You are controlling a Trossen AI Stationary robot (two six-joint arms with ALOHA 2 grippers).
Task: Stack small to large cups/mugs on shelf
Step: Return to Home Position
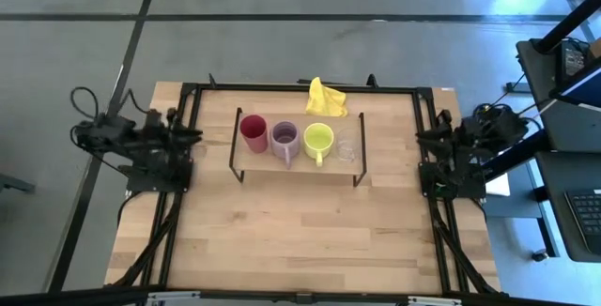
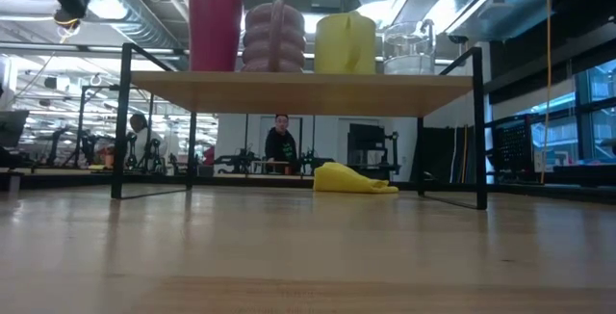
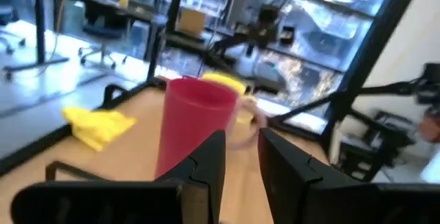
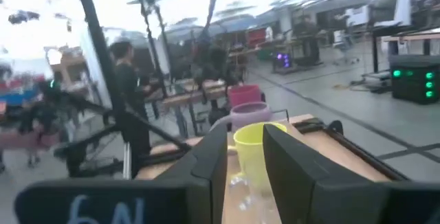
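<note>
Left hand sits at counter's left edge, fingers a narrow gap apart, nothing btwn them. Shelf stands mid-counter toward far edge, w/ all four vessels in a row on its board. From left end: red cup, lilac mug, yellow-green mug, clear glass at right end. They run tallest to smallest, close together.

Red cup prob. light, smooth, no handle: grip across wall. Mugs likely heavier, stiff; take by rim, since handles seem to face near edge. Glass likely fragile & slippery: gentle pinch at rim.

Neighbours crowd any grasp, and black end frames block side approach. Yellow cloth lies behind shelf near far edge. Right hand at right edge, likewise slightly open, empty.
</note>
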